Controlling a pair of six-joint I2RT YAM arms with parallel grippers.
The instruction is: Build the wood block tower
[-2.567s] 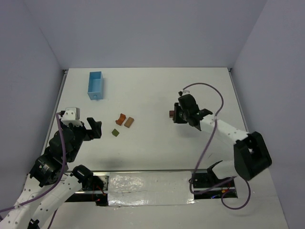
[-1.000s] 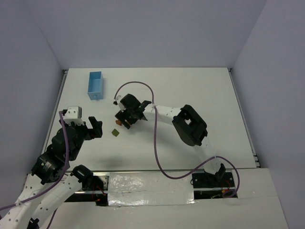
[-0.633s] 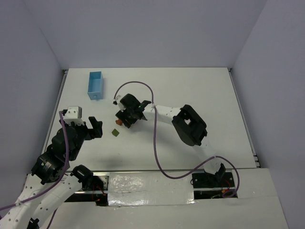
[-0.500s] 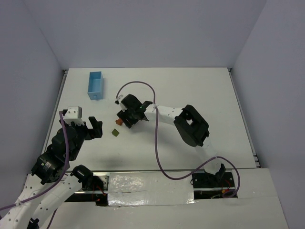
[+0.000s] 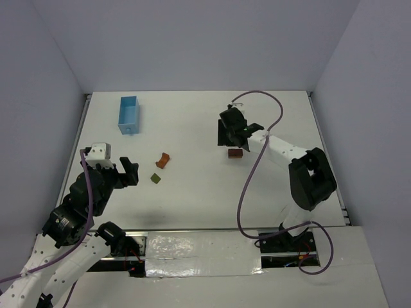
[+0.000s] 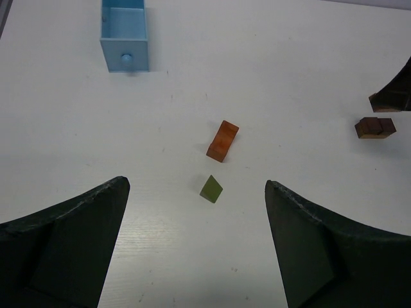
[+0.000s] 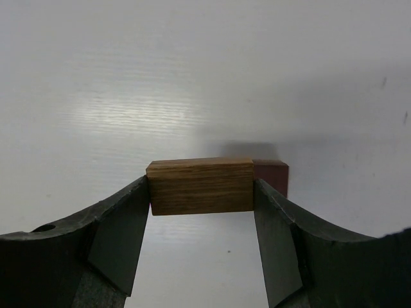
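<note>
- White desk (image 5: pixel 205 199): the work has split in two. Loose pieces lie on its left half, and the tower site is now on the right half, well apart from them.
- Light blue box (image 5: pixel 128 114): unmoved at the far left and no part of the build.
- Right claw (image 7: pixel 201 196): half a second ago it was over the left cluster; it has since swung across and is clamped on the tan-brown rectangle (image 7: pixel 200 179).
- Left claw (image 6: pixel 196 244): spread wide and holding nothing, hovering near its own corner as before.
- Tan-brown rectangle: gone from beside the arch and now held level over the cube. I cannot tell whether it is seated yet.
- Orange-red arch (image 6: pixel 223 140): left alone on the desk, and I judge it the next piece to fetch.
- Dark brown cube (image 7: pixel 271 172): the base, peeking out past the rectangle's right end, so the placement looks off-centre.
- Olive-green piece (image 6: pixel 211 188): just beside the arch, untouched.
</note>
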